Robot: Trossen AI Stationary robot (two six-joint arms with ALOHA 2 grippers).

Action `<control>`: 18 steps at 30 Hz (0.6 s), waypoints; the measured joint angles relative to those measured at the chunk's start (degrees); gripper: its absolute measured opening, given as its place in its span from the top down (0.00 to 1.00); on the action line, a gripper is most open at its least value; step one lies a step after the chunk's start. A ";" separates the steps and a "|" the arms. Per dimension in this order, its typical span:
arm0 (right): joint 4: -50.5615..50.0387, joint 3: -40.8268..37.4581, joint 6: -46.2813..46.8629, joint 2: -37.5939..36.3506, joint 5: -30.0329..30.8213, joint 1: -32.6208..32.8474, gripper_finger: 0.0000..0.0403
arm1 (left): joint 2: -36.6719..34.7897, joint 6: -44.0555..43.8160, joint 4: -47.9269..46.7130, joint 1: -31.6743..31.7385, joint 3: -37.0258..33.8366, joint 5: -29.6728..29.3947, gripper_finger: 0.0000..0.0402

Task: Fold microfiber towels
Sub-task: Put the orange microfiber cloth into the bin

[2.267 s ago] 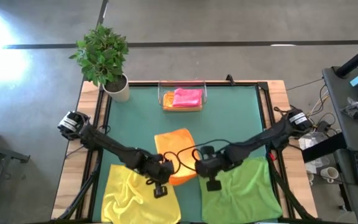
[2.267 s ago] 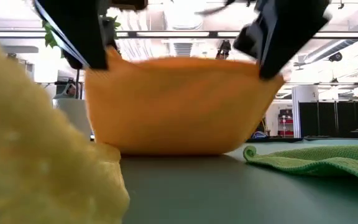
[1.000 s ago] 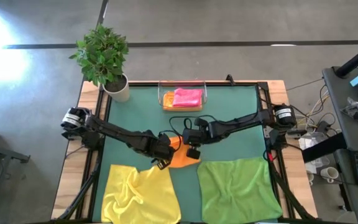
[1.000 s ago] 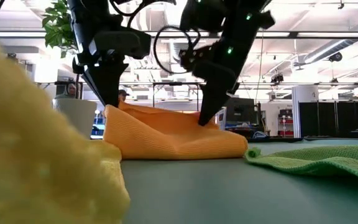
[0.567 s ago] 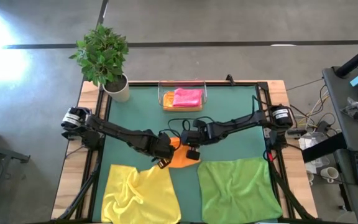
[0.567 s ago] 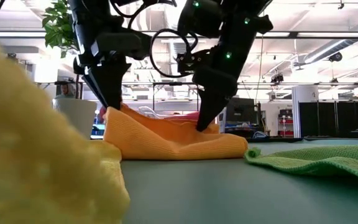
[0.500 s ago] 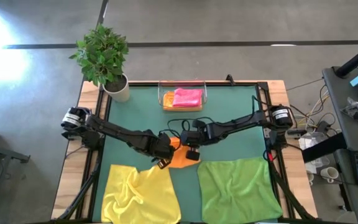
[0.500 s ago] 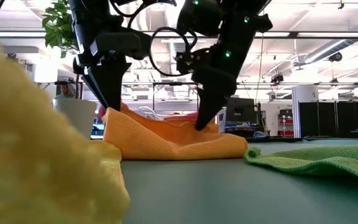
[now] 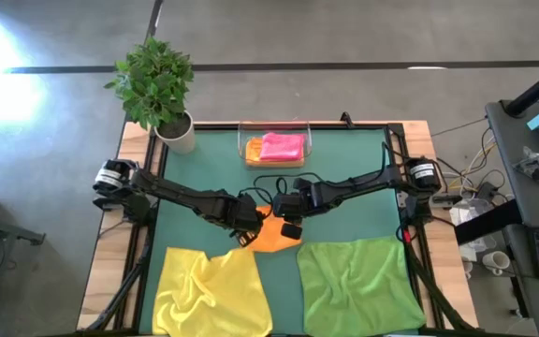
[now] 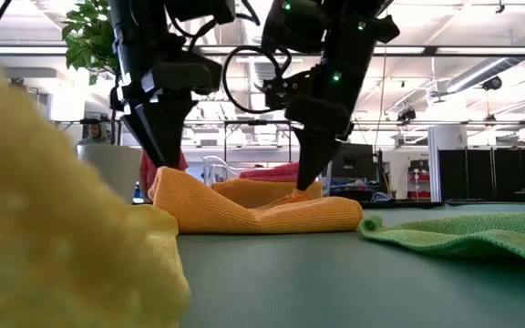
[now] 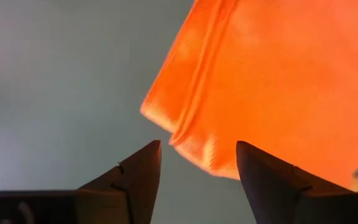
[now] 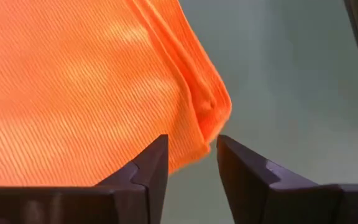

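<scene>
High view: at frame centre, I see my left gripper (image 9: 247,230) and right gripper (image 9: 286,227), both released, flanking the folded orange towel (image 9: 270,234) on the green mat (image 9: 344,168).

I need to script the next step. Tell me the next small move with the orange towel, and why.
Probably lift both tools straight up and clear. The left tool and right tool both stand open, each at a corner of the folded orange towel, gripping nothing. The towel lies doubled over on the green mat, so the fold looks done. Backing away first should keep the fingers from dragging it open.
</scene>
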 joint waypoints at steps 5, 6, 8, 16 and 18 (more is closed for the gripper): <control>-3.35 0.06 -1.08 -2.50 -2.98 -0.20 0.65 | -0.78 0.21 -3.40 0.77 0.02 6.20 0.52; -4.59 0.13 -1.48 -3.47 -4.12 -0.20 0.65 | -1.18 0.31 -3.39 0.59 0.02 6.97 0.52; -6.14 0.20 -1.74 -5.60 -5.55 -0.20 0.66 | -2.50 0.37 -3.34 -0.52 0.02 7.66 0.52; -7.05 -1.42 -2.41 -12.11 -8.07 -0.20 0.72 | -4.66 -1.46 0.91 -6.26 -0.27 7.74 0.52; -6.62 -1.74 -2.40 -12.21 -10.48 -0.20 0.74 | -4.32 -1.50 3.65 -6.97 -1.05 7.03 0.52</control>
